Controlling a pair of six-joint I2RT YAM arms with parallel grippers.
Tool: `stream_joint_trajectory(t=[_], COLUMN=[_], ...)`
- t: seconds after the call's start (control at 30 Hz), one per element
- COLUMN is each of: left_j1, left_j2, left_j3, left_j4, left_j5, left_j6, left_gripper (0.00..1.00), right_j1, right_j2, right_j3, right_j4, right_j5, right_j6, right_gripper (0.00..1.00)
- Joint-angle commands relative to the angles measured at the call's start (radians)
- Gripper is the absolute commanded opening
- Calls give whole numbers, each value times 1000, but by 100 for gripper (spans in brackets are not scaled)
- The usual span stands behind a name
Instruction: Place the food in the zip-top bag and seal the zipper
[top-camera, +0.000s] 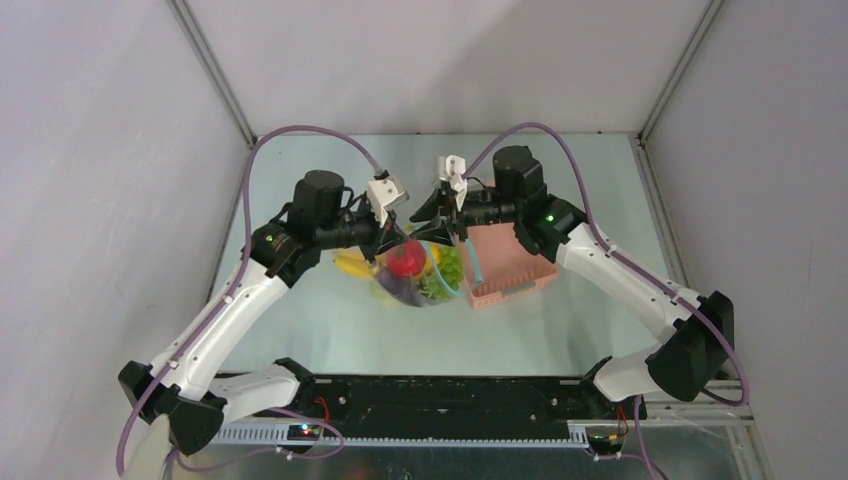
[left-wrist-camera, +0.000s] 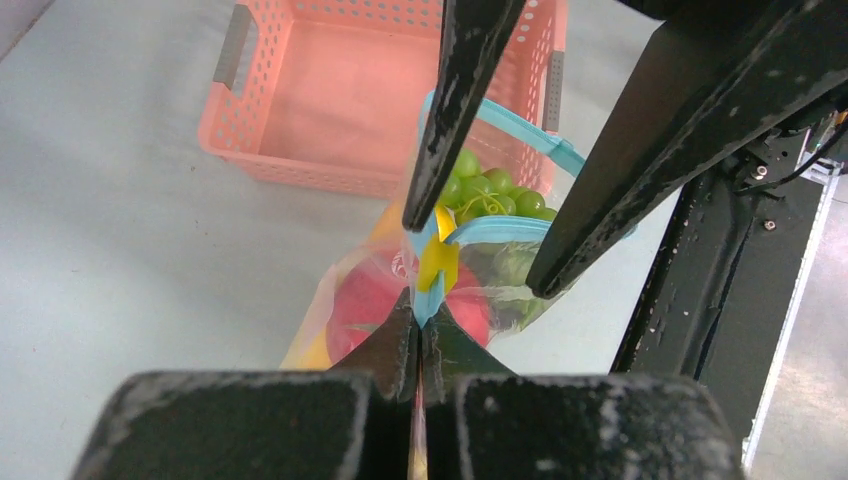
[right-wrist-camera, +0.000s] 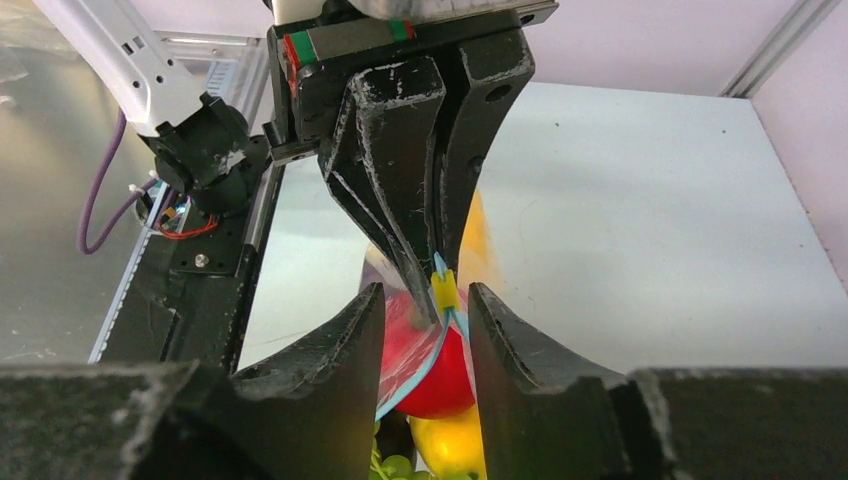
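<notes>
Left gripper (left-wrist-camera: 418, 305) clamped on zipper (left-wrist-camera: 520, 130) end. Right gripper (right-wrist-camera: 425, 300) jaws apart, straddling zipper just beside left's; unsealed run stretches toward basket (left-wrist-camera: 300, 168).

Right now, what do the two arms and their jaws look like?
The left arm and right arm both have white links, black joints with a green light each, and a purple cable running to the wrist. The jaws are black, tapered and scuffed.

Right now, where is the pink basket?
In the top view the pink basket sits on the table just right of centre, beside the filled zip-top bag and partly under the right arm.
</notes>
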Motion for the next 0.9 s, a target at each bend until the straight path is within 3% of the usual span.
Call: stream_joint_trajectory(t=[0.0, 0.2, 0.4, 0.53, 0.8, 0.87], left_j1=[-11, -15, -15, -15, -15, -16], left_j2=[-10, 9, -1, -17, -32, -31], left_j3=[67, 86, 78, 68, 67, 68], left_j4=[51, 37, 48, 55, 78, 79], left_j5=[28, 4, 20, 29, 56, 53], left_j6=[-12, -23, -20, -19, -45, -48], left_gripper=[0, 0, 0, 0, 0, 0], right_j1=[12, 21, 24, 23, 28, 32], right_j2=[18, 27, 39, 41, 43, 37], right_j3=[2, 2, 2, 3, 3, 2], right_j4=[52, 43, 34, 12, -17, -24], right_j5=[-28, -43, -48, -61, -24, -13], right_j6=[-24, -41, -45, -54, -61, -65], right_gripper=[38, 34, 22, 6, 3, 6])
